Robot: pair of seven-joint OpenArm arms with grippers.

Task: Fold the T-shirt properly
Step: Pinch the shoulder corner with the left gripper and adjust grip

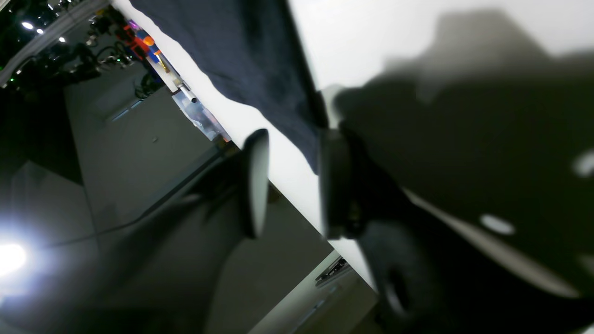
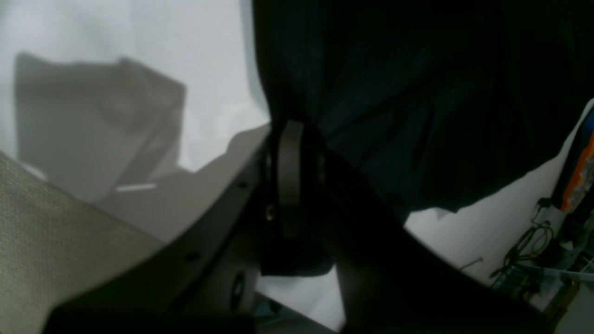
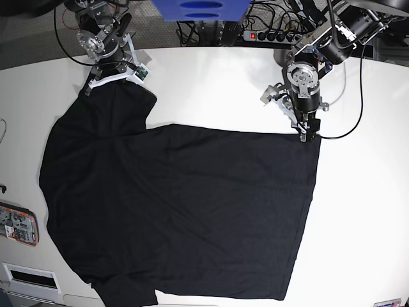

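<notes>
The black T-shirt [image 3: 185,211] lies spread flat on the white table [image 3: 211,96], reaching the front edge. My right gripper [image 3: 96,84] is at the shirt's far left corner. In the right wrist view the gripper [image 2: 306,176] is shut on the T-shirt [image 2: 417,116], and folds of cloth run into the jaws. My left gripper [image 3: 305,133] is at the shirt's far right corner. In the left wrist view it [image 1: 293,183] is open, and the corner of the T-shirt [image 1: 250,60] lies against one finger [image 1: 335,185].
A power strip [image 3: 255,35] and cables lie at the table's back edge. A blue object [image 3: 198,9] sits behind the table. An orange and white device [image 3: 18,224] and a white box [image 3: 25,278] sit at the front left edge.
</notes>
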